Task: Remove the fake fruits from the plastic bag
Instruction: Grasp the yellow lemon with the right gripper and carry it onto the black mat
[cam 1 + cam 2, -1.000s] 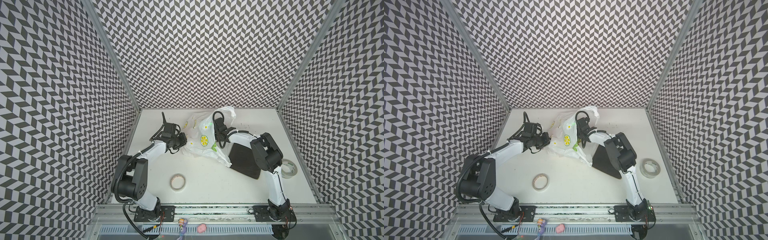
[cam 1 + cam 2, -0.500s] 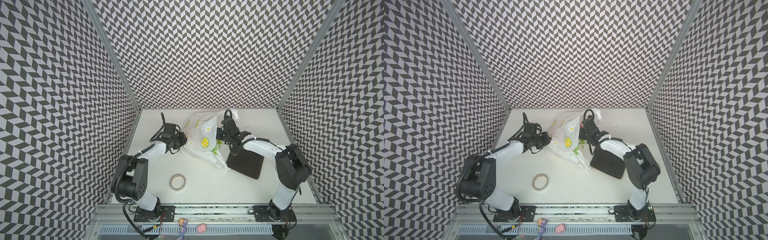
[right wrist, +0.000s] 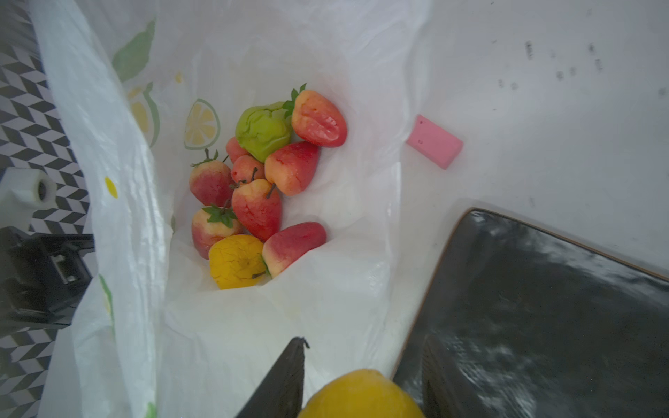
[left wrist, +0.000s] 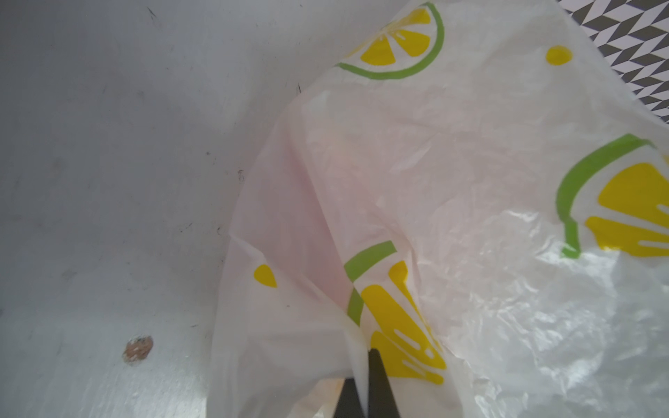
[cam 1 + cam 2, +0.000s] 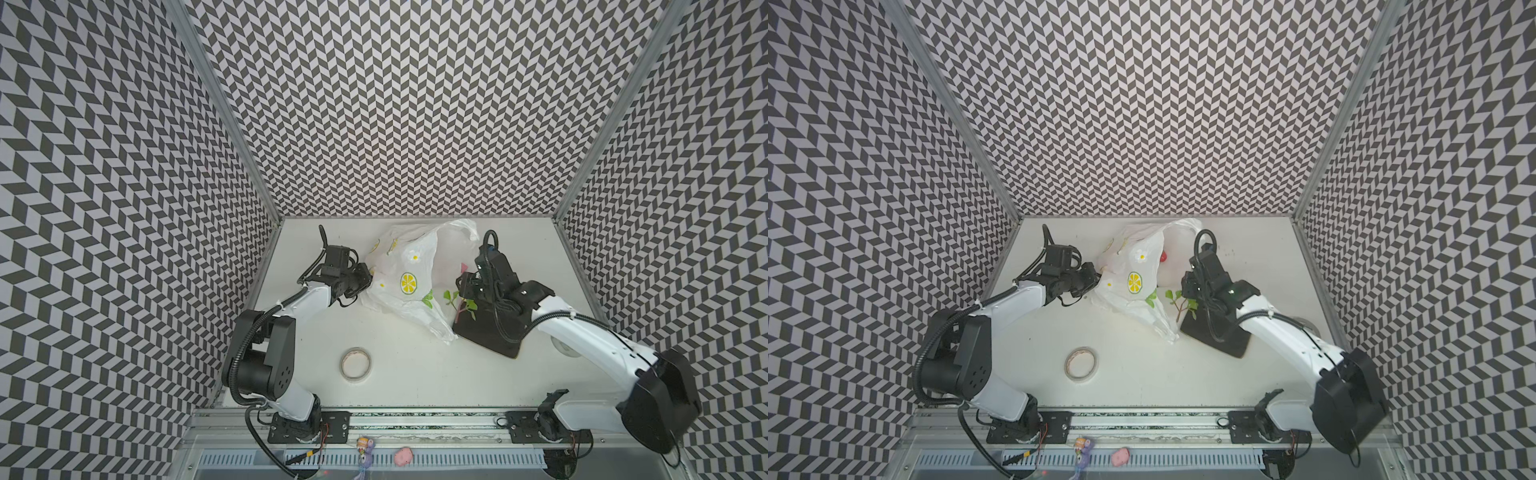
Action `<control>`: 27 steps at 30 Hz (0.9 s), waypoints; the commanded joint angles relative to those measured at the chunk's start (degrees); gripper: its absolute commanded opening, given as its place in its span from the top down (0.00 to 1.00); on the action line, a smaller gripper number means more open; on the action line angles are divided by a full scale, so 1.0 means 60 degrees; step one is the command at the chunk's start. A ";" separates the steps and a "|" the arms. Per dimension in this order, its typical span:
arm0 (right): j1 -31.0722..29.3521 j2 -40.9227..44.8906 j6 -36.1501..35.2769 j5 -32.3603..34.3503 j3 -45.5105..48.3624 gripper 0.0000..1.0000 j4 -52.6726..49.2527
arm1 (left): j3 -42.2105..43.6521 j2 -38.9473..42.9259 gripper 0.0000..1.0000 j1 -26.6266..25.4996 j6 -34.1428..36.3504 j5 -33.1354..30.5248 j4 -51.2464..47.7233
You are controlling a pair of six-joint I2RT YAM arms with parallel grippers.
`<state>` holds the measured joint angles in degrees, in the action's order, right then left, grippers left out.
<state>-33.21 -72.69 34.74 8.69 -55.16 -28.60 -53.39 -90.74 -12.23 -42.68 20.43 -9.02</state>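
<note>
1. On the white desk [image 5: 415, 386], the plastic bag [image 5: 409, 266] is lying crumpled toward the back, its mouth gaping toward the right arm.
2. A dark tray [image 5: 490, 336] is sitting flat just beside the bag, partly under that arm.
3. The left tool [image 5: 368, 277] is pinching a fold of the bag's left side, jaws fully closed on the film.
4. The right tool [image 3: 364, 358] is gripping a yellow pear [image 3: 362, 398] over the bag's edge; a leafy twig [image 5: 460, 305] is sticking out beside it.
5. The other fake fruits [image 3: 260, 188] are sitting heaped inside the bag.
6. A tape roll [image 5: 355, 363] is lying nearer the front.
7. A pink block [image 3: 433, 142] is lying on the desk, just outside the bag.
</note>
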 commanded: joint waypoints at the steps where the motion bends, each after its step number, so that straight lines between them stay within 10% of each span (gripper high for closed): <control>1: 0.0042 0.0827 0.0573 0.0842 0.0763 0.71 -0.1317 | 0.0151 0.0123 1.00 0.0061 0.0180 0.0115 0.0101; 27: 0.1158 -0.0184 0.1693 0.1613 0.3752 0.66 0.0859 | 0.0042 0.0408 1.00 0.0138 0.0253 0.0435 -0.0055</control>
<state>-27.11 -72.44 44.64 18.74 -33.63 -27.22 -52.73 -90.61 -11.60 -41.01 22.79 -9.13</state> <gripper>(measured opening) 0.478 0.047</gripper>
